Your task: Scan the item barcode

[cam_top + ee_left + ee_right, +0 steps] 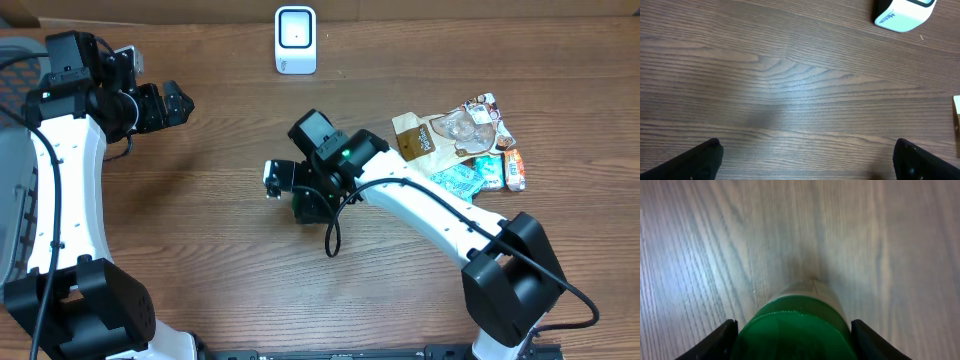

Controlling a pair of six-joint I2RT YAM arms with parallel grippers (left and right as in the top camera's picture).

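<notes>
The right arm reaches from the near right to mid-table, wrist bent down. The right gripper (300, 200) is clamped on a green-capped bottle (795, 325), in front of the scanner (295, 40). The left arm is folded at the far left, and the left gripper (805, 160) is spread wide over bare table (220, 200).

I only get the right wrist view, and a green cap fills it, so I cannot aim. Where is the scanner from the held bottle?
Observer: The white scanner stands near the far edge of the table, well apart from the green-capped bottle.
Operator: Is the left tool in the path?
Observer: No. The left tool hovers open and empty, off to the left.
Operator: Anything else out there?
Observer: A pile of snack packets lies on the right side.
</notes>
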